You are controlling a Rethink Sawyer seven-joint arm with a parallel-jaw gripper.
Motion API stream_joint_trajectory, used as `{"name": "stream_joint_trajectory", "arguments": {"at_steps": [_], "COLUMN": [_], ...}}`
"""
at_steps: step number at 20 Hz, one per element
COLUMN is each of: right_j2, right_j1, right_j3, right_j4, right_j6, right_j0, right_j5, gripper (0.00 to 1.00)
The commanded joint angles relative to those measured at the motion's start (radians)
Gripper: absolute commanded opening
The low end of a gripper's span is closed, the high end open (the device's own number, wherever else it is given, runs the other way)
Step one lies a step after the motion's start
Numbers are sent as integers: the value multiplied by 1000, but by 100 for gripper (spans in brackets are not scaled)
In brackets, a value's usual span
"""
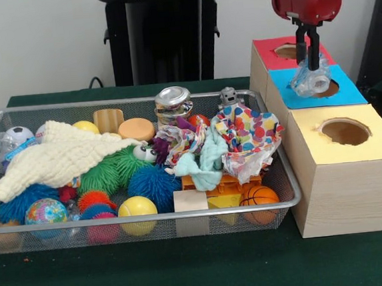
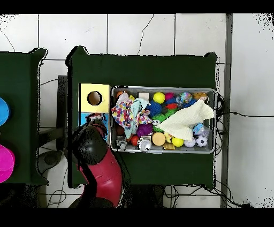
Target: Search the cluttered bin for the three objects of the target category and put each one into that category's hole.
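- The end effector (image 1: 310,64) gripped a clear plastic item (image 1: 309,81) directly over the blue box's hole (image 1: 328,89).
- The bin (image 1: 285,189) sat beside the 3 boxes, full of toys.

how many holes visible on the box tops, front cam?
3: red top at the far end, blue top in the middle, partly covered by the gripper and its clear object, yellow top nearest.

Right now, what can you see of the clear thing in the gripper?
The clear object looks like transparent plastic, rounded and lumpy, with a ring-like opening facing the camera; what it is cannot be told. It hangs from the gripper, pinched near its top, directly over the hole of the blue-topped box, its lower edge at or just above the rim.
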Motion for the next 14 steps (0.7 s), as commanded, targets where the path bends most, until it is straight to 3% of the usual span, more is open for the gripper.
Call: {"name": "stream_joint_trajectory", "arguments": {"at_steps": [1, 14], "right_j2": [116, 131], "right_j1": [1, -11], "right_j3": [76, 79], "right_j4": [-43, -27], "right_j6": [295, 317], "right_j0": [-35, -21], "right_j5": [12, 7], "gripper": [0, 0]}}
